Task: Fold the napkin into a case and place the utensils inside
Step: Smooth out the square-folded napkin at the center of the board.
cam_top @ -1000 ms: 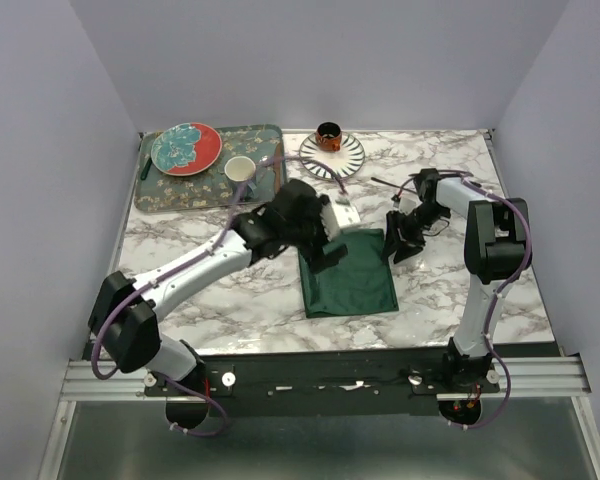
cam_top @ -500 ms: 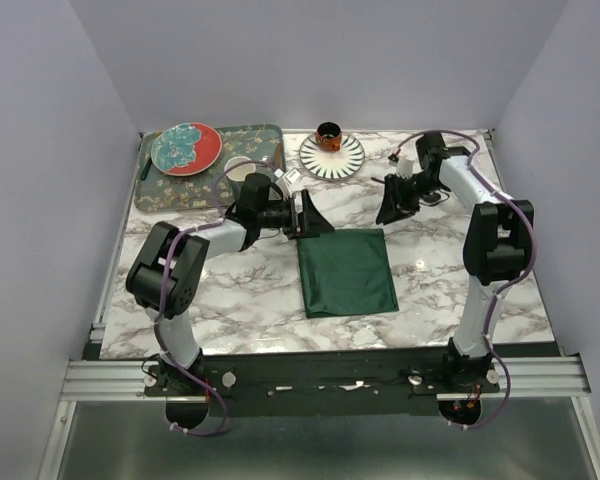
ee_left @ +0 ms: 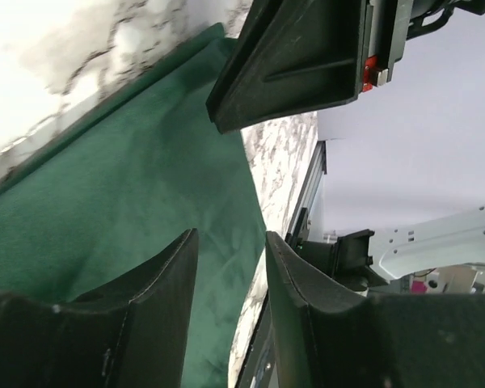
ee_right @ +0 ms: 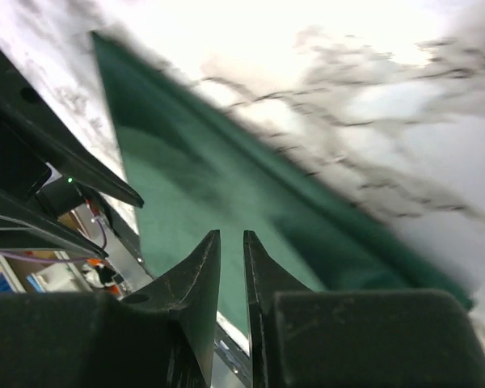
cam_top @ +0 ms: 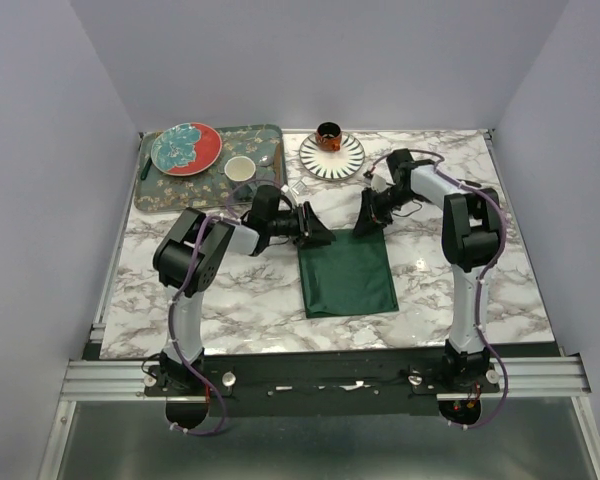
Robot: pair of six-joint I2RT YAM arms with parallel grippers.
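The napkin [cam_top: 347, 275] is laid flat on the near middle of the surface [cam_top: 230, 295], not yet made into a case. If only a sliver of hem is caught, the slick cloth could slip free or be dragged askew. At its far-left corner the left tool [cam_top: 318, 230] is held low and half-wide. At the far-right corner the right tool [cam_top: 367, 222] is narrowed to a slit; whether cloth is pinched cannot be told.

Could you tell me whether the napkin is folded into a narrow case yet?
Not yet: the napkin lies flat as a broad near-square sheet; whether it's doubled, cannot tell.
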